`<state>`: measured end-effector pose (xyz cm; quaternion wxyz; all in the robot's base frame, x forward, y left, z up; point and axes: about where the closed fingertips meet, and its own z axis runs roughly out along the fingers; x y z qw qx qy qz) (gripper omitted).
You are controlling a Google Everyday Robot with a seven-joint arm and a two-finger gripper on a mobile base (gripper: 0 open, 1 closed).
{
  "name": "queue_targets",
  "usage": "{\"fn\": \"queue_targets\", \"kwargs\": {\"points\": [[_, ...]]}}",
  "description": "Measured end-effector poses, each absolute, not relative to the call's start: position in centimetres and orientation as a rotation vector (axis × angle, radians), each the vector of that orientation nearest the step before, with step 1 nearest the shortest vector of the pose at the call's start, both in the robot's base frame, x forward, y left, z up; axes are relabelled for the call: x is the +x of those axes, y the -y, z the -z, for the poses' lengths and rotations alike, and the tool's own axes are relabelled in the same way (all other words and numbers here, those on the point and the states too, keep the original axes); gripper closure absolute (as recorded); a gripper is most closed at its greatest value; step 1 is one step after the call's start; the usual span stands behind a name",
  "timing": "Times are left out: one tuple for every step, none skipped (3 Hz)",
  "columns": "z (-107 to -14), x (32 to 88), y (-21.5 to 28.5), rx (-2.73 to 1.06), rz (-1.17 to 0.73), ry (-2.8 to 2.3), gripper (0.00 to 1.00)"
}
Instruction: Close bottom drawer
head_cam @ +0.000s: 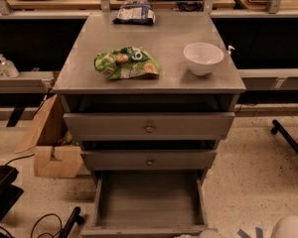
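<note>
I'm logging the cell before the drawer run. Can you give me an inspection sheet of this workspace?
Surface: grey cabinet top, three loose things on it.
Job's things: bottom drawer pulled far out, nothing seen in its tray.
Clutter: green snack bag and white bowl apart near the front; blue packet at the back edge.
Gripper: not in view.
Cables: black cable looped on the floor at lower left.
Surroundings: cardboard box beside the cabinet's left side; benches behind.
</note>
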<state>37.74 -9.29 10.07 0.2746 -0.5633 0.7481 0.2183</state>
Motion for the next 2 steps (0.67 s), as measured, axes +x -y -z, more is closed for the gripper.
{"fn": "queue_targets", "kwargs": {"points": [[-10.52,40.92,8.87,-1.511,-0.564,-1.979,1.0],[-10.52,40.65,8.9,-1.511,-0.564,-1.978,1.0]]}}
